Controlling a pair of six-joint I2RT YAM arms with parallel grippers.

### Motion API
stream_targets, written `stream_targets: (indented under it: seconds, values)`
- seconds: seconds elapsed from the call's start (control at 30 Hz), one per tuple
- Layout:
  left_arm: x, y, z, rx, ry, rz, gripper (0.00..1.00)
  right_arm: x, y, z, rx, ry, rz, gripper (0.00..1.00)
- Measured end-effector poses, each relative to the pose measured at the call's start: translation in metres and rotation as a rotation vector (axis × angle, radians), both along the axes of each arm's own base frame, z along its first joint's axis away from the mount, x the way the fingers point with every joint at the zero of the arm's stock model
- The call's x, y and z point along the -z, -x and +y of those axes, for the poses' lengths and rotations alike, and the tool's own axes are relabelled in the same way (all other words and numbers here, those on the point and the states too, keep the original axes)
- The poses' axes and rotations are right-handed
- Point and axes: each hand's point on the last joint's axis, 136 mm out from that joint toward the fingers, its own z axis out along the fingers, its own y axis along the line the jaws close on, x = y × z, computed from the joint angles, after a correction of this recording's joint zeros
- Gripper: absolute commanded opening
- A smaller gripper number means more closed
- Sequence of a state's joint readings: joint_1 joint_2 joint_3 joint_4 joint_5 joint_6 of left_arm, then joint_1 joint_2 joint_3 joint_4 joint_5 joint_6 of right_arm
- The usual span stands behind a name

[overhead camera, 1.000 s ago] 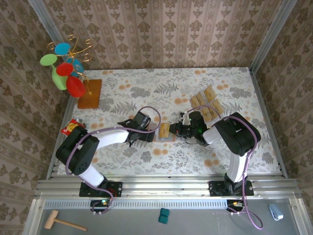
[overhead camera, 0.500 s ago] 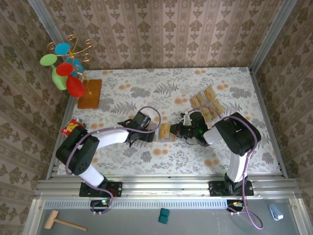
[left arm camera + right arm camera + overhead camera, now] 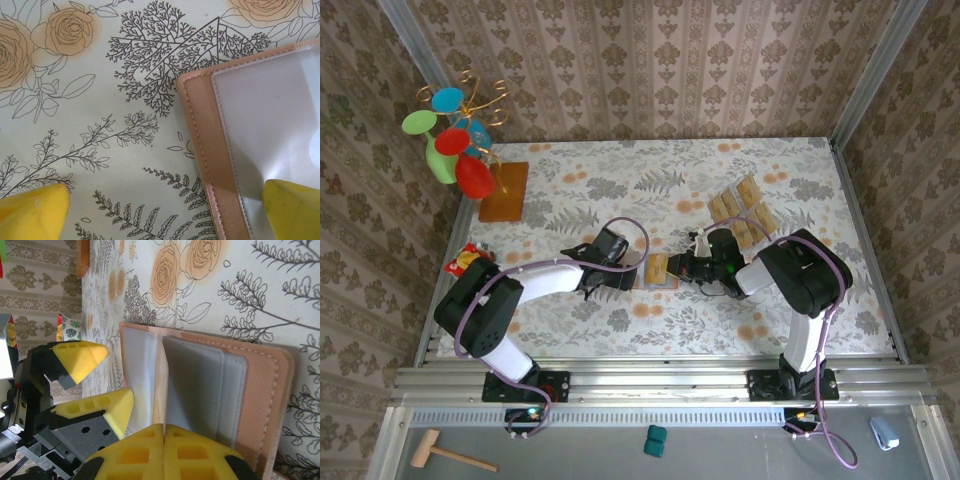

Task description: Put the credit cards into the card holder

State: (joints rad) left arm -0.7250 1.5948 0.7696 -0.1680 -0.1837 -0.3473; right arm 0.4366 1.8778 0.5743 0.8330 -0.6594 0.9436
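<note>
Both arms reach in low from the near edge and meet over the middle of the flowered worktop (image 3: pixel 620 170). The forearms lie almost flat and the two wrists point at each other.

The left hand (image 3: pixel 162 212) is spread wide. One yellow fingertip rests over the clear window of the card holder (image 3: pixel 260 385), and the other sits on the bare cloth just beside the holder's stitched edge. It grips nothing.

The right hand (image 3: pixel 164 432) is closed, fingertip against fingertip, right at the holder's near edge and facing the left hand across it. The holder lies open and flat directly between the two hands, with its grey inner pockets showing. A thin tan strip runs up from the seam of the right hand's fingers across the holder. That strip is a card seen edge-on.

There are two hands and one card holder. Most of the credit cards (image 3: pixel 745 210) lie in a cluster beyond the right hand, but one is at its fingertips, over the holder. There are several, too small to count exactly.
</note>
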Motion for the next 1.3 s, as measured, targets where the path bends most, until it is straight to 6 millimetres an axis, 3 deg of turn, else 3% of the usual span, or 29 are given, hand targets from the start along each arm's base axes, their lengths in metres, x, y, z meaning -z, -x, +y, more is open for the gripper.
stream_targets:
  seconds: [1.3]
  values:
    - [0.000, 0.000, 0.000, 0.000, 0.001, -0.001, 1.00, 0.002, -0.001, 0.018, -0.039, -0.009, 0.001, 0.00]
